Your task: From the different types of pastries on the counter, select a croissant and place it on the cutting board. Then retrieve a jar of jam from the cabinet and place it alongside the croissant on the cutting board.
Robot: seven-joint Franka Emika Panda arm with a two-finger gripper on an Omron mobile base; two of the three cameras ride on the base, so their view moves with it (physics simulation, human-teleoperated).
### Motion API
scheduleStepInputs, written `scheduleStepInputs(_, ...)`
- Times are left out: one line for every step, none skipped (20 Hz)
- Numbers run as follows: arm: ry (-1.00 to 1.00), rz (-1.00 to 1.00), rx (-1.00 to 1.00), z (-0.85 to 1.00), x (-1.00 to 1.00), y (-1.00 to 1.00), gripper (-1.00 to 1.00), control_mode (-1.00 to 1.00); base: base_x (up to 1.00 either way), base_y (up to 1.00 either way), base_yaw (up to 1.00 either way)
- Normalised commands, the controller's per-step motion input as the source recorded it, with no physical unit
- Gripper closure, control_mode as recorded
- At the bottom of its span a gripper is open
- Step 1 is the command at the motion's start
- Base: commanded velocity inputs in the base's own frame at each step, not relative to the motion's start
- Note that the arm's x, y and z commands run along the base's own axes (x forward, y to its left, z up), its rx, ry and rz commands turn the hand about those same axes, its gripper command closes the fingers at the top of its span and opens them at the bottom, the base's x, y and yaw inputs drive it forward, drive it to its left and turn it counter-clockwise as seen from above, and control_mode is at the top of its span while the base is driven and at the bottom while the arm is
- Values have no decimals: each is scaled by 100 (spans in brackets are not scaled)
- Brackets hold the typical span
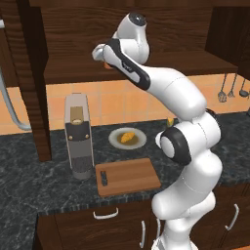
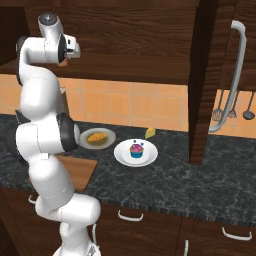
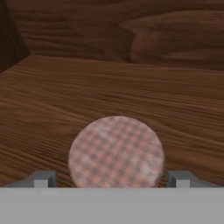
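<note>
End effector (image 3: 113, 179) up in the cabinet (image 3: 131, 87), fingers apart and flanking the jam jar (image 3: 116, 151), whose checked lid lies directly between them.

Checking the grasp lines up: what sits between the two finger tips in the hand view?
The jar of jam: its round checkered lid sits between the gripper's two finger tips, on the cabinet shelf, with a gap on either side.

The jar of jam (image 3: 116, 151) shows its checked lid alone, its body cut off below. The arm hides part of the cutting board (image 2: 82, 170).
</note>
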Motion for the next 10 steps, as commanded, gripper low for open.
scheduleStepInputs(2, 0, 0, -5, 0, 18, 100, -100, 0, 0, 0)
scheduleStepInputs(1, 0, 0, 0, 4, 0, 100, -100, 0, 0, 0)
scheduleStepInputs(0, 0, 2, 0, 15, -4, 100, -100, 0, 0, 0)
scheduleStepInputs(0, 0, 2, 0, 15, -8, 100, -100, 0, 0, 0)
scheduleStepInputs(0, 2, 5, 0, 6, -14, 100, -100, 0, 0, 0)
scheduleStepInputs(0, 2, 6, 0, 0, -16, 100, -100, 0, 0, 0)
scheduleStepInputs(0, 0, 4, 16, 0, -4, 100, -100, 0, 0, 0)
scheduleStepInputs(0, 0, 4, 72, -2, 0, 100, -100, 0, 0, 0)
scheduleStepInputs(1, 1, 7, 100, -27, 0, 100, -100, 0, 0, 0)
scheduleStepInputs(0, 0, 2, 91, -96, 0, 100, -100, 0, 0, 0)
